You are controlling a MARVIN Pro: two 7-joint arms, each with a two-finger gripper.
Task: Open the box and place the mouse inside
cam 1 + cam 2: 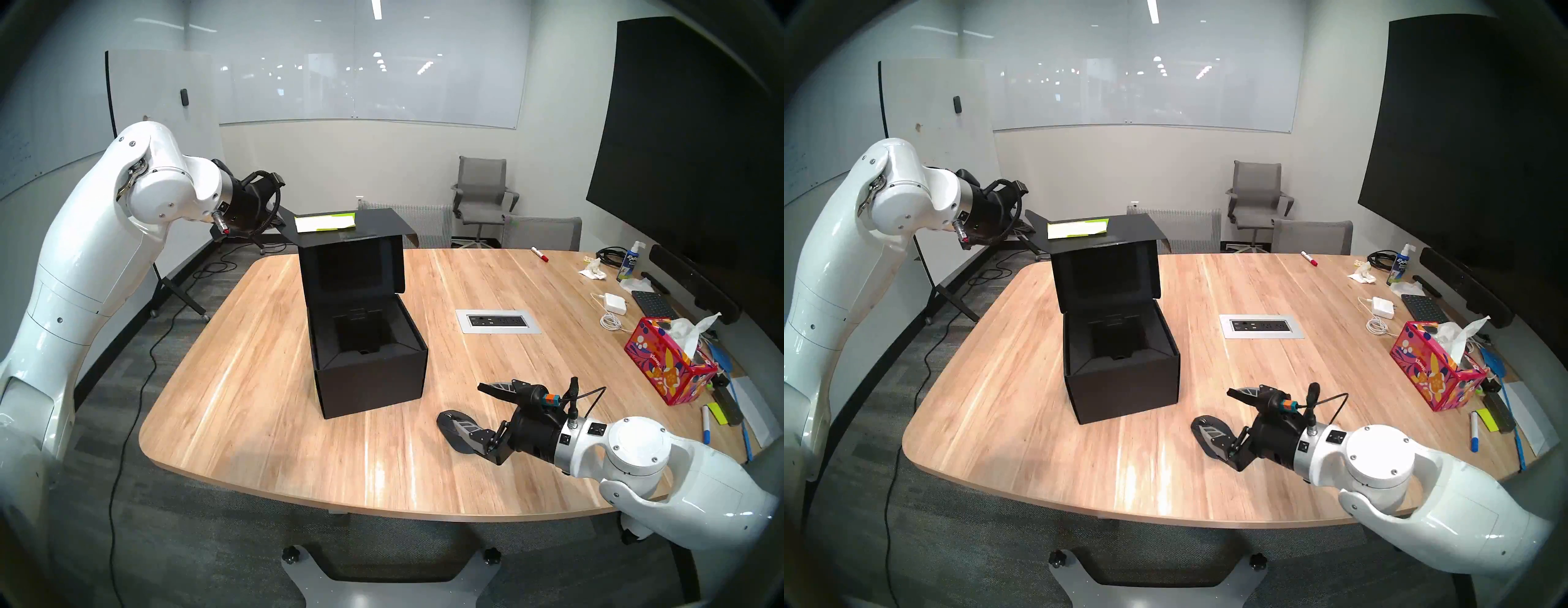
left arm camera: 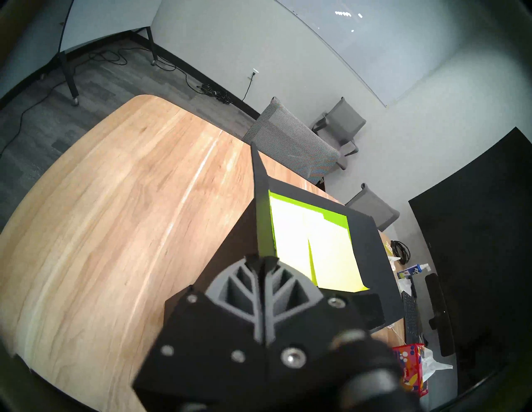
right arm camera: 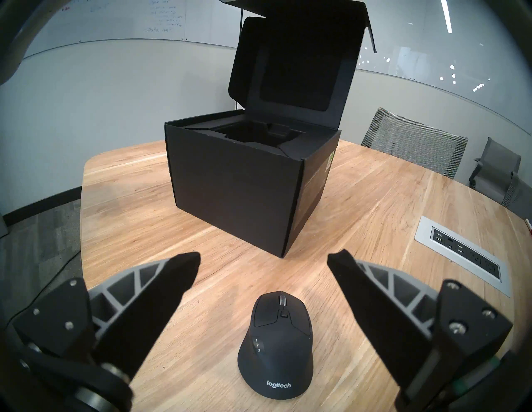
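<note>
The black box (image 1: 369, 382) stands open mid-table, its lid (image 1: 352, 271) raised upright and its square recess (image 1: 358, 335) empty. Yellow-green sticky notes (image 2: 311, 244) lie on the lid's top flap. My left gripper (image 2: 263, 259) is shut on the lid's side flap (image 2: 260, 201), at the box's far left. The black mouse (image 3: 276, 342) rests on the table in front of the box. My right gripper (image 3: 263, 259) hovers over it, open, one finger on each side and neither touching. In the head views its lower finger (image 1: 462, 431) mostly hides the mouse.
A power outlet panel (image 1: 498, 321) is set into the table right of the box. Along the right edge lie a red floral tissue box (image 1: 670, 365), a white adapter (image 1: 615, 303), a keyboard (image 1: 653, 303), a spray bottle (image 1: 628, 263) and markers. Grey chairs (image 1: 483, 191) stand behind.
</note>
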